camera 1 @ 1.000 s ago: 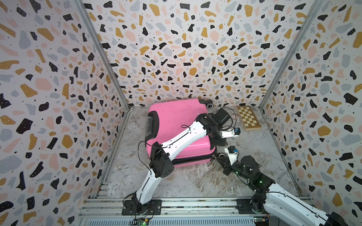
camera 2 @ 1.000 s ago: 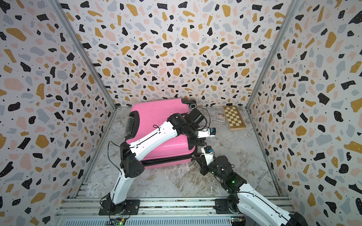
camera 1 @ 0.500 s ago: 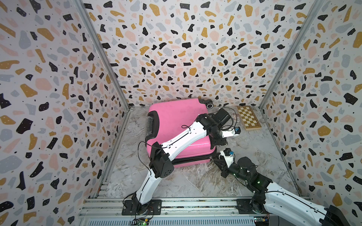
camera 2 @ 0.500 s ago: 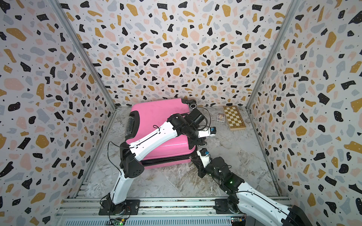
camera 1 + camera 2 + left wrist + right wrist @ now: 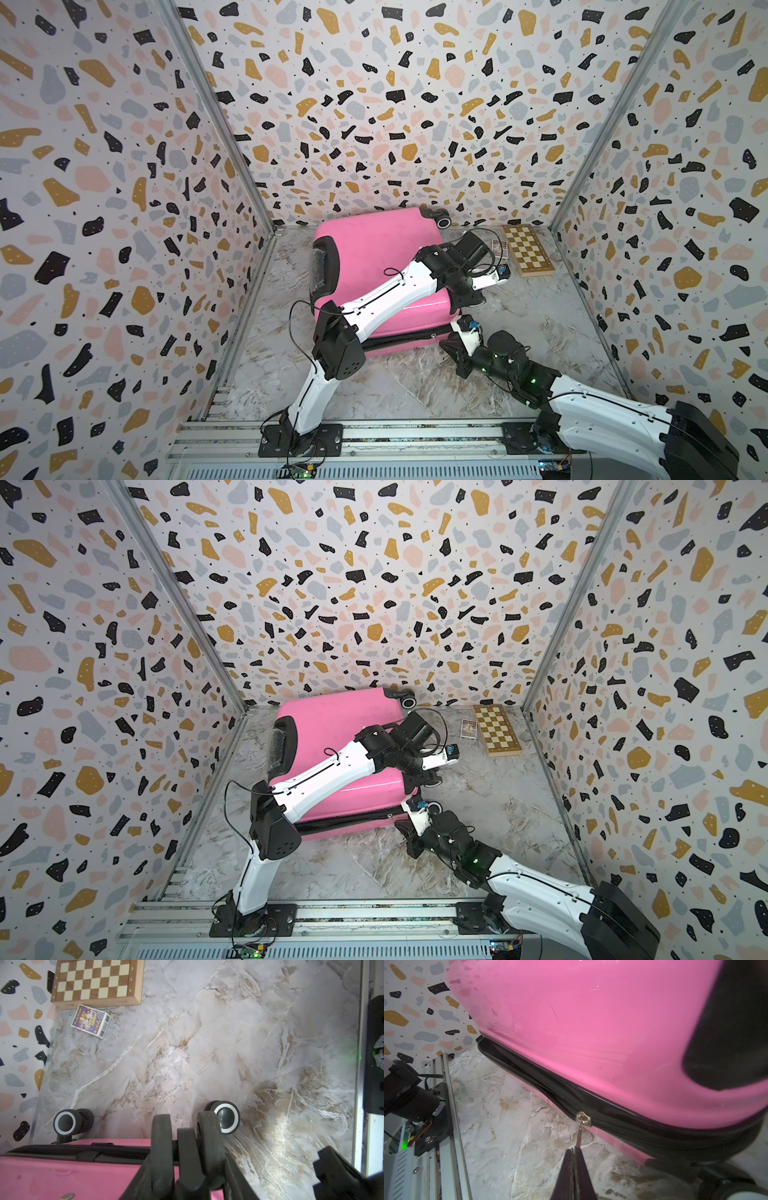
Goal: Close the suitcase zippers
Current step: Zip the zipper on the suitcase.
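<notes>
Right gripper (image 5: 574,1150) pinched shut on pull tab (image 5: 578,1136), zippers (image 5: 623,1126) closed near one corner, front seam gaping; left gripper (image 5: 185,1132) at suitcase (image 5: 374,245), its hold unreadable.

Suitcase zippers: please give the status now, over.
Left gripper at suitcase wheel corner, its hold unreadable. Right gripper shut on zipper pull. Zippers closed behind slider, open ahead. Seam ahead unobstructed in right wrist view.

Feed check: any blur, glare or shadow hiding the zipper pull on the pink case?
Right wrist: slider fairly sharp, right gripper a dark soft wedge shut on the thin pull, glare streaks on the suitcase. Left wrist: floor bright but clear, left gripper dark, its hold unreadable. In both top views: sharp and evenly lit, but the zipper band sits in shadow.
</notes>
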Controlling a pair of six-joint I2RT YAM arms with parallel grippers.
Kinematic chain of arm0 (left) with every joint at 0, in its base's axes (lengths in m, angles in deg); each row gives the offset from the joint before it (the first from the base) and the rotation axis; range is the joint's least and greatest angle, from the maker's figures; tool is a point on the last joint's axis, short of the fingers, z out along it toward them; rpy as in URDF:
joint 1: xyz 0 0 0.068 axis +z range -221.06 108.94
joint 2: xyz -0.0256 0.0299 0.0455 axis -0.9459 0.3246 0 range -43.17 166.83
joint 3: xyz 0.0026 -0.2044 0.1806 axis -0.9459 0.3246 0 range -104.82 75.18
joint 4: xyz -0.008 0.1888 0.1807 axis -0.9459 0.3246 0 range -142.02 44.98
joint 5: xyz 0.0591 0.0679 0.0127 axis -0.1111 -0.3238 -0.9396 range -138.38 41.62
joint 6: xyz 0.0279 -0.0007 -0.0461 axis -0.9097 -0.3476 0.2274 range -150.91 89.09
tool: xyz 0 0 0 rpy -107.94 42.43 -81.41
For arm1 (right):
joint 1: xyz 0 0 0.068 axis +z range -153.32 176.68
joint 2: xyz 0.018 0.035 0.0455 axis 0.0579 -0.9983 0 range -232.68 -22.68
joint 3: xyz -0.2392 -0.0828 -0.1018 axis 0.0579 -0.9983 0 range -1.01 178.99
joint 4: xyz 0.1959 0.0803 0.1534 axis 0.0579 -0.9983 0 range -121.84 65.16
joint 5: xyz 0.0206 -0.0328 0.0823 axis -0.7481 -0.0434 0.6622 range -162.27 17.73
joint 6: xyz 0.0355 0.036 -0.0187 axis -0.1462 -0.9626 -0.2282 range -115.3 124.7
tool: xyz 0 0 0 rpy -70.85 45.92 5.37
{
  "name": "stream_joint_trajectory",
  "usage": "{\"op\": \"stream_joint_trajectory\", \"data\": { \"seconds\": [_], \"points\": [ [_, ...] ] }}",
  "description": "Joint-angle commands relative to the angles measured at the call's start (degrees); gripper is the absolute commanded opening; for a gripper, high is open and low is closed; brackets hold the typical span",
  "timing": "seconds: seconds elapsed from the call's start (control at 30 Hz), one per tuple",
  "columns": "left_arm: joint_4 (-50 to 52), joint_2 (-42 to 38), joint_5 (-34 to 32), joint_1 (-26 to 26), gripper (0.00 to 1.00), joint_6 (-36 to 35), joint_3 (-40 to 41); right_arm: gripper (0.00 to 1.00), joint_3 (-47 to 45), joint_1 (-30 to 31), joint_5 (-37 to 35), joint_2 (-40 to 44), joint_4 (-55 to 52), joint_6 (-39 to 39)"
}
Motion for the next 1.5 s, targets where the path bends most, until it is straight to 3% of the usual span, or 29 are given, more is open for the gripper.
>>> {"op": "stream_joint_trajectory", "data": {
  "seconds": [0.0, 0.03, 0.07, 0.1, 0.2, 0.27, 0.33, 0.47, 0.57, 0.8, 1.0, 1.17, 1.3, 1.47],
  "points": [
    [-12.26, -2.19, -4.74, 2.0, 0.0, 2.14, 0.59, 0.0, 1.94, 1.18, -2.32, 0.0, -1.78, -1.57],
    [-11.88, -2.22, -4.46, 2.0, 0.0, 2.2, 0.56, 0.0, 1.83, 0.96, -3.07, 0.1, -2.04, -1.84],
    [-11.36, -2.33, -4.69, 2.07, 0.06, 2.48, 0.3, 0.0, 1.73, 0.5, -3.67, 0.28, -2.37, -2.18],
    [-10.96, -2.65, -5.25, 2.07, 0.27, 2.67, 0.01, 0.0, 1.7, 0.16, -4.57, 0.55, -2.98, -2.77],
    [-10.29, -4.64, -6.64, 2.02, 0.75, 2.73, 0.62, 0.0, 1.55, -1.53, -5.54, 1.14, -4.31, -3.78],
    [-10.19, -6.73, -7.67, 2.06, 0.9, 2.77, 1.55, 0.0, 1.48, -2.75, -5.46, 1.48, -5.07, -3.93],
    [-9.72, -8.84, -8.71, 1.99, 0.96, 3.27, 2.15, 0.0, 1.38, -3.68, -5.21, 1.99, -5.52, -3.92],
    [-8.09, -12.89, -12.78, 2.25, 0.99, 5.92, 2.67, 0.0, 1.17, -4.97, -4.75, 2.73, -5.61, -4.0],
    [-7.36, -16.29, -17.65, 4.11, 0.99, 12.42, 3.47, 0.0, 1.2, -5.38, -4.42, 2.59, -5.61, -3.92],
    [-8.61, -29.1, -19.35, 17.17, 0.95, 26.26, 13.87, 0.0, 1.37, -5.56, -2.82, 1.93, -5.44, -3.16],
    [-3.72, -35.08, -14.15, 37.4, 0.87, 38.05, 21.67, 0.0, 1.55, -5.65, -1.32, 1.2, -4.98, -2.85],
    [-3.52, -37.92, -11.18, 48.52, 0.87, 43.77, 30.03, 0.0, 1.55, -5.66, -1.41, 0.57, -4.91, -2.46],
    [-4.09, -36.96, -8.75, 53.07, 0.85, 47.58, 35.18, 0.0, 1.86, -5.66, -1.32, 0.23, -4.92, -2.4],
    [-4.59, -33.5, -7.03, 53.79, 0.77, 50.29, 37.84, 0.0, 2.18, -5.66, -1.41, -0.17, -5.0, -2.07]
  ]
}}
